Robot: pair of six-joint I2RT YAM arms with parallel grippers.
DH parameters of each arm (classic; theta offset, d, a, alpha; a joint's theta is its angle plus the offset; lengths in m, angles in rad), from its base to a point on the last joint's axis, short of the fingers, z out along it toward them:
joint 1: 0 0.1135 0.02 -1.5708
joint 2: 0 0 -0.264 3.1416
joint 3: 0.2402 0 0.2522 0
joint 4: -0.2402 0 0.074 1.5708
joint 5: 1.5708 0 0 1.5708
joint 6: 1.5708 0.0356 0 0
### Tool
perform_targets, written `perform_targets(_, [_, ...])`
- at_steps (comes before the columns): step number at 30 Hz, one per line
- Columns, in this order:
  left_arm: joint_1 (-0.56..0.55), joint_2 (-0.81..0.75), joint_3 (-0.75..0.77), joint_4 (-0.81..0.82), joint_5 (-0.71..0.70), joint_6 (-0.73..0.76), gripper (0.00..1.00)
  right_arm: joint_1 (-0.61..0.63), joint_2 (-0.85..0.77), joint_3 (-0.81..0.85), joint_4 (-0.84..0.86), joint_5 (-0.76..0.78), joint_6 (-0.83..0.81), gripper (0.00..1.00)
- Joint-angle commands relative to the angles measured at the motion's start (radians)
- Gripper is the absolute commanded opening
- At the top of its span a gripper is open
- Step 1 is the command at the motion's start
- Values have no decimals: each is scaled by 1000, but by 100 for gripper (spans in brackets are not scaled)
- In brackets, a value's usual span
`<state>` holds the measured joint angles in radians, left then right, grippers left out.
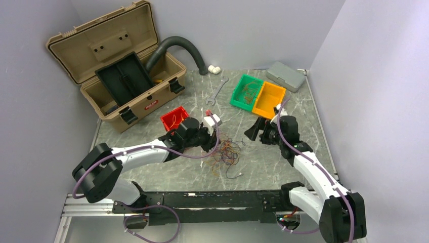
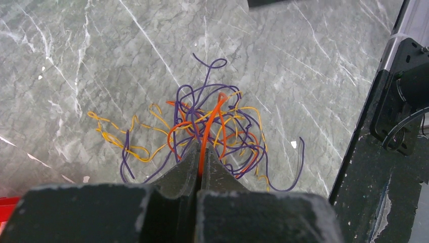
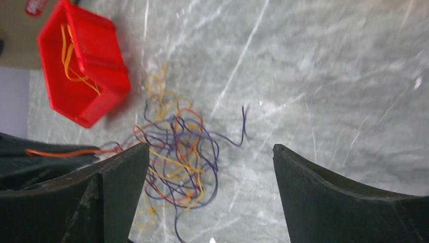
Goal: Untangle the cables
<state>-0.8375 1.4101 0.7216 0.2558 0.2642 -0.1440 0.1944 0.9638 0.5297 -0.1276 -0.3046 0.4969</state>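
Left gripper (image 2: 199, 154) clamped on one orange cable (image 2: 206, 132).
The cables (image 2: 235, 129) lie tangled on the table (image 2: 76, 61), near a red bin (image 3: 81, 76); the right gripper (image 3: 208, 151) hangs just beside them, jaws wide apart.

No legible text in any view. Only candidate: a small red label (image 1: 152, 105) on the front wall of the tan toolbox (image 1: 164, 97), upper left of the top view, lettering too small to read. A label fragment (image 3: 35, 5) in the upper-left corner of the right wrist view is clipped and blurred.
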Motion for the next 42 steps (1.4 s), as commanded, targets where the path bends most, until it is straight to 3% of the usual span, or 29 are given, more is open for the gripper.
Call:
perform_targets(1, [0, -8, -51, 138, 25, -43, 0, 14, 0, -87, 144, -85, -12, 92])
perform_targets(3, [0, -6, -81, 197, 29, -55, 0, 28, 16, -110, 176, -91, -14, 91])
perform_targets(14, [-2, -22, -49, 122, -5, -24, 0, 87, 19, -179, 217, -47, -9, 78])
perform_targets(30, [-2, 9, 2, 16, -118, -17, 0, 127, 121, -138, 211, -31, -27, 64])
perform_targets(42, [-2, 51, 42, -27, -138, -4, 0, 217, 235, -18, 160, 210, -38, 63])
